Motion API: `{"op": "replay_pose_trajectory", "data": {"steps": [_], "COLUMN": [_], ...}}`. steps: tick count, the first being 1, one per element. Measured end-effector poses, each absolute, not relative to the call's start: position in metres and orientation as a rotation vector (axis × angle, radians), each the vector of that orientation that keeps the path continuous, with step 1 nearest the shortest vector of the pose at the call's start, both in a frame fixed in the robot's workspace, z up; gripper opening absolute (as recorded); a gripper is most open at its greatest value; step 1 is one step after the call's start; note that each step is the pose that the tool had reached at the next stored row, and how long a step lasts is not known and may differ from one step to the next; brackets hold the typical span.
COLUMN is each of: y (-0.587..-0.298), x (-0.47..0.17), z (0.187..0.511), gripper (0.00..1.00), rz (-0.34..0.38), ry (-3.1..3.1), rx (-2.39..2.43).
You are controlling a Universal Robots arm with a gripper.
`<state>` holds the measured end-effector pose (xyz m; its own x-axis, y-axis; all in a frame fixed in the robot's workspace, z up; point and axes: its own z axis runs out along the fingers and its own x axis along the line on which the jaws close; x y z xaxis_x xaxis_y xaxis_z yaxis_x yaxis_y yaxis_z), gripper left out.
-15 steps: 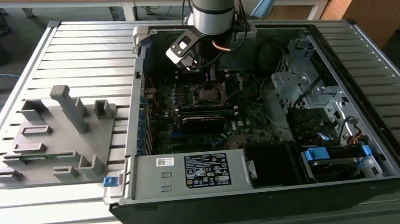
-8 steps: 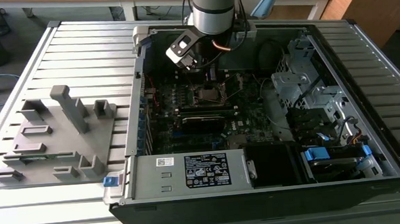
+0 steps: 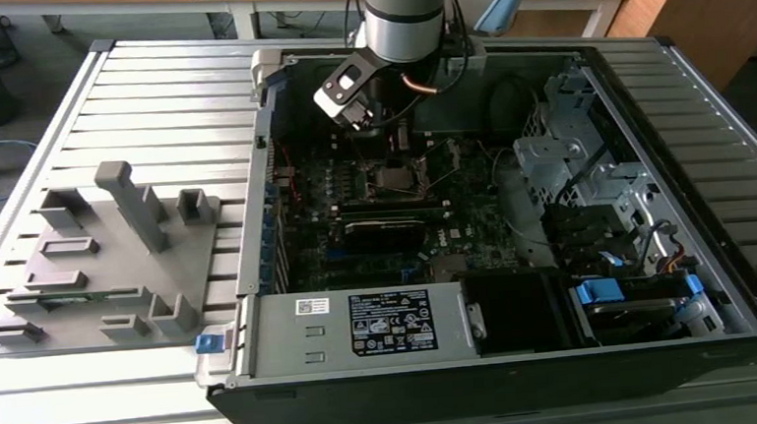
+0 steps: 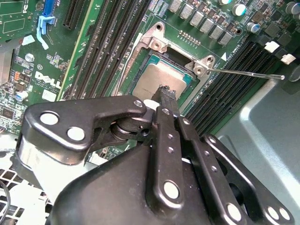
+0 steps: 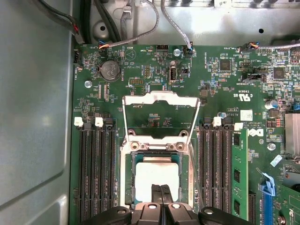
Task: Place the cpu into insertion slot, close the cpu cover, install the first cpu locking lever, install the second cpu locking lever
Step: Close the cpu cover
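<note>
One grey parts tray (image 3: 92, 259) sits at the exterior view's left, and one open computer case (image 3: 494, 382) right of it. One cpu (image 5: 156, 174) lies in the one insertion slot (image 5: 133, 183). The first wrist view shows the one cpu cover (image 5: 159, 99) raised. The second wrist view shows one thin lever (image 4: 248, 73). The gripper (image 4: 167, 92), fingers pressed together and empty, is at the cpu's edge.

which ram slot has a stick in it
The one nearest the blue clip: it holds a green memory stick, while the other slots are bare black.
</note>
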<state>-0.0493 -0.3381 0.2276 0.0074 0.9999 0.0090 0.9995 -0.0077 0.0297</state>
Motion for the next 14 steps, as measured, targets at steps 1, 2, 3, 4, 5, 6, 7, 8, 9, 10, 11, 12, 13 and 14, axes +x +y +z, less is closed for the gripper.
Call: {"op": "replay_pose_trajectory", "data": {"steps": [1,2,3,4,5,6,7,8,9,10,11,12,13,14], "y": [-0.3381,-0.3382,-0.3382,-0.3382,-0.3381,-0.3382,-0.3381,-0.3381,-0.3381,-0.3381,-0.3381,-0.3381,-0.3381,-0.3381], "x": [-0.0493,-0.0493,-0.0493,-0.0493,-0.0493,-0.0493,-0.0493,-0.0493,-0.0493,-0.0493,-0.0493,-0.0493,-0.0493,-0.0493], "z": [0.2278,0.2281,0.2286,0.229,0.2297,0.2305,0.2315,0.2324,0.2332,0.2339,0.2341,0.2341,0.2341,0.2342], "gripper": [0.11,0.11,0.11,0.11,0.11,0.11,0.11,0.11,0.11,0.11,0.11,0.11,0.11,0.11], "rz": [0.042,0.042,0.042,0.042,0.042,0.042,0.042,0.043,0.043,0.043,0.043,0.043,0.043,0.043], "ry": [2.202,2.202,2.202,2.202,2.202,2.202,2.202,2.202,2.202,2.202,2.202,2.203,2.203,2.202], "rx": [2.219,2.219,2.219,2.219,2.219,2.219,2.219,2.219,2.219,2.219,2.219,2.219,2.219,2.219]}}
